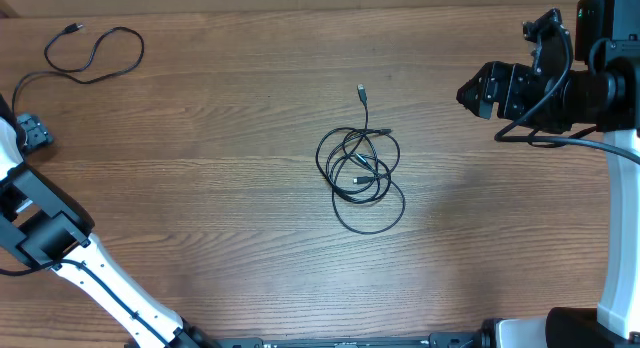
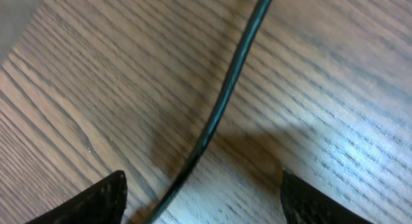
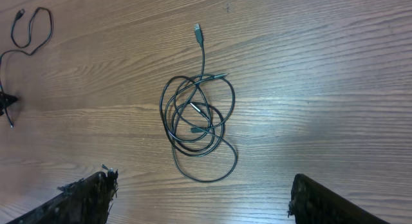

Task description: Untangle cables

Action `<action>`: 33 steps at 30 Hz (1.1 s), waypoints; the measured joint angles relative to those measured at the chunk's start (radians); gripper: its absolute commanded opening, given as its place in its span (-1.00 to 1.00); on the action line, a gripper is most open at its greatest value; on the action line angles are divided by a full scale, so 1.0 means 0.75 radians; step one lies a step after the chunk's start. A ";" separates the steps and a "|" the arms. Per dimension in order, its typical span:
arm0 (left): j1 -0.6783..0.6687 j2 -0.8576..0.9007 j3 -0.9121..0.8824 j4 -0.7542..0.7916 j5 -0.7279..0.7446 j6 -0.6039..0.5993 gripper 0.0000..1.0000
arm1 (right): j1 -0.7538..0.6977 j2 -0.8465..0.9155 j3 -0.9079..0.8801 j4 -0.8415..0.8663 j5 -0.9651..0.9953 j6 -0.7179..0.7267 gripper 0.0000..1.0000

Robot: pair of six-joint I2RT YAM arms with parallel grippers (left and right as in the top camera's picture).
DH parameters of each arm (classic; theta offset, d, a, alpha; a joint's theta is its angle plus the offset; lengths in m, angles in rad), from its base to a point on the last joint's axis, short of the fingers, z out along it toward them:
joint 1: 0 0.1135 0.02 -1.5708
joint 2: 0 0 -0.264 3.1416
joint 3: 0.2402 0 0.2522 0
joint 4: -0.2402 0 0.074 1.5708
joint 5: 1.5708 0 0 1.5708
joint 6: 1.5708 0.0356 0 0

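While the bundle [image 1: 361, 168] lies mid-table [image 1: 230, 228] in overlapping loops, one plug end [image 1: 361, 89] sticks out on its far side. Well left of the bundle, toward the far corner, a single cable [image 2: 222, 102] lies in a loose loop. Its tail runs to the left gripper [image 1: 33, 133], whose jaws stand apart; the cable passes between them on the wood, unclamped. Well right of the bundle hovers the right gripper [image 3: 203, 180], jaws wide open, holding nothing.

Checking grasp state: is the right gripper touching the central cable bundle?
No, overhead shows the right gripper far right of the cable bundle, bare table between them.
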 measured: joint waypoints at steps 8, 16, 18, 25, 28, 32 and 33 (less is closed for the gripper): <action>0.004 0.014 0.000 0.030 0.010 0.021 -0.31 | 0.000 0.000 0.000 0.000 0.000 0.011 0.74; 0.046 0.018 0.000 0.036 0.092 0.029 -0.92 | 0.000 0.000 0.000 -0.008 0.000 0.011 0.73; 0.054 0.018 0.000 0.044 0.132 0.026 -0.92 | 0.000 0.000 0.000 -0.009 0.001 0.011 0.73; 0.042 0.028 0.063 0.052 0.353 -0.017 -0.92 | 0.000 0.000 0.000 -0.009 0.000 0.011 0.73; 0.000 0.045 0.189 0.058 0.444 -0.105 -0.92 | 0.000 0.000 0.000 -0.009 0.000 0.011 0.73; -0.079 0.045 0.343 0.113 0.580 -0.320 -0.92 | 0.000 0.000 0.000 -0.009 0.000 0.011 0.73; -0.100 0.045 0.368 0.126 0.605 -0.378 -0.92 | 0.000 0.000 0.000 -0.009 0.000 0.011 0.73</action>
